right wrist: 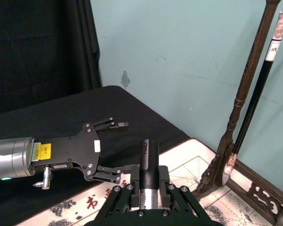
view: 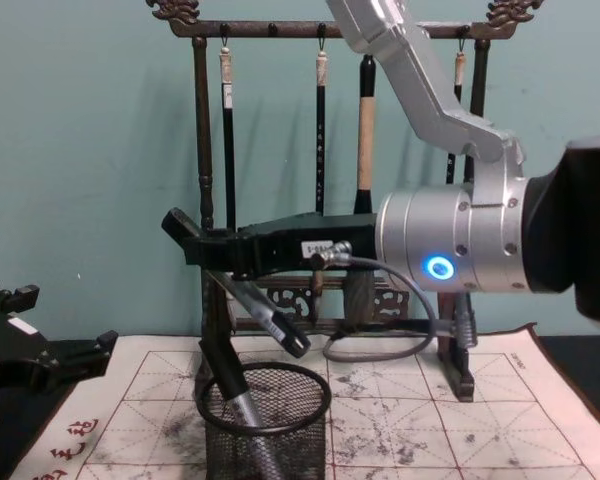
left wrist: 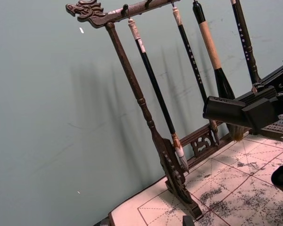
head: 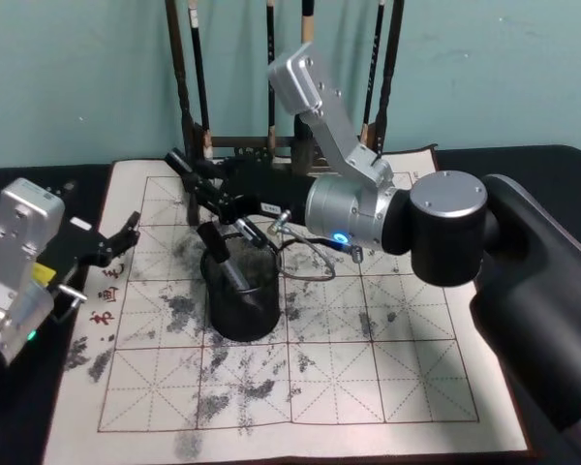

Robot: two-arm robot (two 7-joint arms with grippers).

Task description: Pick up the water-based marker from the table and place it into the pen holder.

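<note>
1. Grasps the marker [view: 272,318] in the right gripper [right wrist: 149,178], with black fingers [right wrist: 134,179] clenched on either side of the smooth round barrel.
2. Holds that marker slanted: black end up and toward the wall, the other end, with a pale streak along it, down toward the robot and just above the pen holder [head: 242,315].
3. Shows the holder as a round black wire-mesh cup with a solid rim, standing on the paper [head: 387,368].
4. Carries in the holder a second pen [view: 223,375], dark cap over a grey barrel, leaning on the rim at the robot's left and poking above it.
5. Spreads the paper flat: a pale sheet with red grid lines and grey ink blotches.
6. Rests the left gripper [right wrist: 120,150] over the black cloth [right wrist: 61,120] beside the paper's left edge, its fingers released and wide apart.
7. Sets behind the holder a dark wooden rack [left wrist: 146,117] with a carved dragon end and slim hanging brushes [left wrist: 156,92].
</note>
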